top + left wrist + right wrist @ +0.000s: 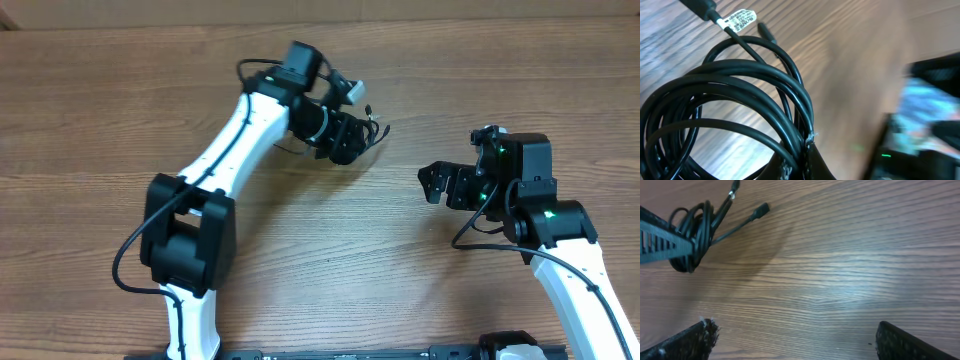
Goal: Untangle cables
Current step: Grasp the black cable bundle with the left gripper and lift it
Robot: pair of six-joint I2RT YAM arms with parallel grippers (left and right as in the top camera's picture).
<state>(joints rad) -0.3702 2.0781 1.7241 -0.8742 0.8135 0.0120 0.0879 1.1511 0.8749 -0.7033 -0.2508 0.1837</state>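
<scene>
The cables are a coiled bundle of thin black cords. In the overhead view the bundle hangs at my left gripper, lifted above the table's upper middle. In the left wrist view the coil fills the left half of the frame, pinched between the shut fingers; one cord bears a white label. In the right wrist view the bundle shows at upper left with two plug ends sticking out. My right gripper is open and empty to the right of the bundle, its fingers wide apart over bare wood.
The wooden table runs under both arms. The left arm's white links cross the left middle. The right arm's base stands at lower right.
</scene>
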